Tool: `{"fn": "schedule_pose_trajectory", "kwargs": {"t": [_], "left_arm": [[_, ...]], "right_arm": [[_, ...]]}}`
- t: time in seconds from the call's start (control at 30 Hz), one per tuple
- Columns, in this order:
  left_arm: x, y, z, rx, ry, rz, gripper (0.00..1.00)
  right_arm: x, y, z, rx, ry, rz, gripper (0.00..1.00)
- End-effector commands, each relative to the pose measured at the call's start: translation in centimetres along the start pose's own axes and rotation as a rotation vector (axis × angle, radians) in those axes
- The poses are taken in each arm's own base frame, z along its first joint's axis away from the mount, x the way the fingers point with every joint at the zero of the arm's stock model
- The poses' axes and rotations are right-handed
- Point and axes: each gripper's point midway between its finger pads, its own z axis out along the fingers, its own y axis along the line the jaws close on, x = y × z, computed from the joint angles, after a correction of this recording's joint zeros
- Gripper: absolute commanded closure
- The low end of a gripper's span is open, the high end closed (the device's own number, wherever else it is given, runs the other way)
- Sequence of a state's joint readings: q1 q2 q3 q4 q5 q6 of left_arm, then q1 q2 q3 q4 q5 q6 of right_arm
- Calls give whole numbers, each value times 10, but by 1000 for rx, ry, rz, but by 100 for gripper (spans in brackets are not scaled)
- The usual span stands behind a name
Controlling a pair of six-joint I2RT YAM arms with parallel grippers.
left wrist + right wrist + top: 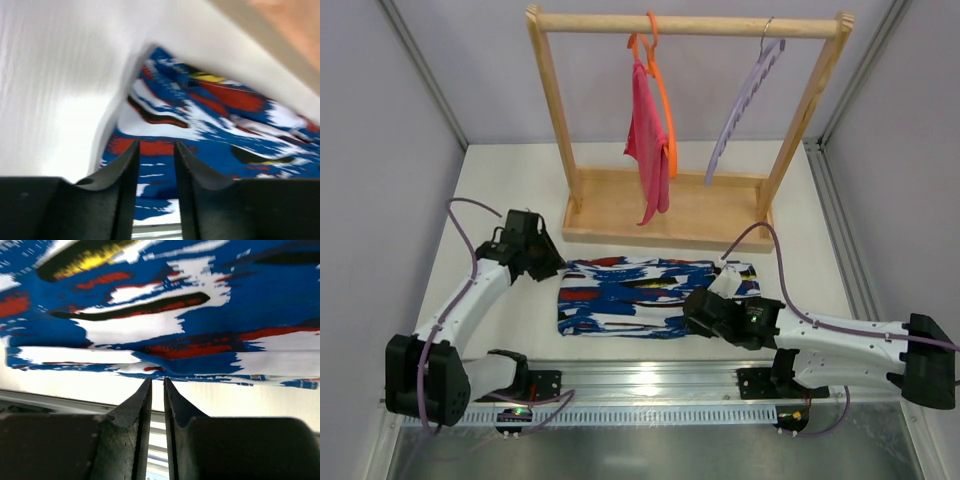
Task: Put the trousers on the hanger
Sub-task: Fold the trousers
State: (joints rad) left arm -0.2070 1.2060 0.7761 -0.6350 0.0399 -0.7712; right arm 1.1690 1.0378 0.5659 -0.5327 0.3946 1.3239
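Observation:
The trousers (pixel 640 297) lie folded flat on the white table, in front of the wooden rack, showing a blue, white, red and black print. The pale lilac hanger (pixel 745 105) hangs by its silver hook from the right end of the rack's top bar. My left gripper (pixel 556 268) sits at the trousers' left end. In the left wrist view it (pixel 156 152) is open over the print (pixel 215 115), with nothing between the fingers. My right gripper (pixel 693 308) is at the near right edge. Its tips (pixel 157 381) stand a narrow slit apart just short of the cloth's hem (pixel 150 315), holding nothing.
A wooden rack (pixel 670 215) stands at the back on a flat base. An orange hanger (pixel 665 110) with pink cloth (pixel 648 140) hangs at its middle. A metal rail (pixel 650 380) runs along the near table edge. Grey walls close both sides.

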Motion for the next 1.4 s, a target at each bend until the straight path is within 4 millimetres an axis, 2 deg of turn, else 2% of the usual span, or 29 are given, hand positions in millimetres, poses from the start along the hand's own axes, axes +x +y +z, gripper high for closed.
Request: {"fn": "schedule_pose_trajectory", "kwargs": {"t": [0.0,0.07,0.13,0.17,0.23,0.27,0.3,0.4,0.5,0.53,0.67,0.7,0.73,0.77,0.9,0.97,1.03,1.07,1.1,1.13,1.17,1.2,1.27,1.33,1.37], "left_arm": [[-23,-38,-28,169,-73,49,62],[-20,-60,-23,275,-30,45,59],[-19,-65,-14,286,-1,35,59],[-19,-64,0,262,28,26,59],[-18,-62,13,243,64,13,61],[-19,-65,19,249,71,3,64],[-16,-57,31,206,91,-9,65],[-21,-25,48,63,68,-57,69],[-35,-2,52,-18,26,-107,71],[-40,0,51,-24,18,-120,72],[-49,-10,40,7,-2,-123,72],[-51,-15,36,29,-7,-120,72],[-50,-21,31,59,-1,-111,73],[-55,-29,19,95,-28,-100,72],[-52,-61,-11,242,-37,-14,66],[-36,-65,-18,256,11,52,64],[-25,-60,-17,249,47,76,62],[-20,-53,-15,229,61,83,61],[-10,-44,-9,206,81,81,60],[-5,-38,-6,191,92,83,58],[1,-33,-3,182,104,80,55],[12,-24,3,166,129,80,53],[21,-16,7,153,152,88,46],[27,-12,9,145,173,89,38],[27,-14,8,153,175,89,37]], "right_arm": [[-45,11,-28,20,-141,4,82],[-65,-7,-27,113,-199,19,82],[-71,-24,-22,174,-204,25,82],[-72,-40,-17,220,-211,42,82],[-67,-61,-13,265,-204,71,81],[-58,-80,-7,304,-194,90,82],[-55,-87,-8,300,-196,118,82],[-40,-112,-1,322,-187,172,81],[-34,-128,0,357,-193,191,81],[-35,-134,-3,378,-201,184,82],[-47,-124,-12,351,-226,154,81],[-55,-108,-17,303,-236,146,78],[-62,-92,-19,240,-232,62,75],[-69,-70,-24,160,-236,30,72],[-97,-11,-34,-55,-297,-63,69],[-100,-2,-30,-74,-263,-117,69],[-110,-2,-23,-60,-263,-105,69],[-104,-5,-16,-63,-229,-124,69],[-107,1,-8,-96,-238,-118,69],[-102,-3,-2,-95,-224,-114,69],[-89,-20,11,-65,-193,-105,69],[-84,-23,18,-71,-186,-98,69],[-70,-43,31,-31,-154,-100,68],[-64,-47,33,-18,-132,-132,65],[-68,-41,29,-29,-135,-145,64]]}}
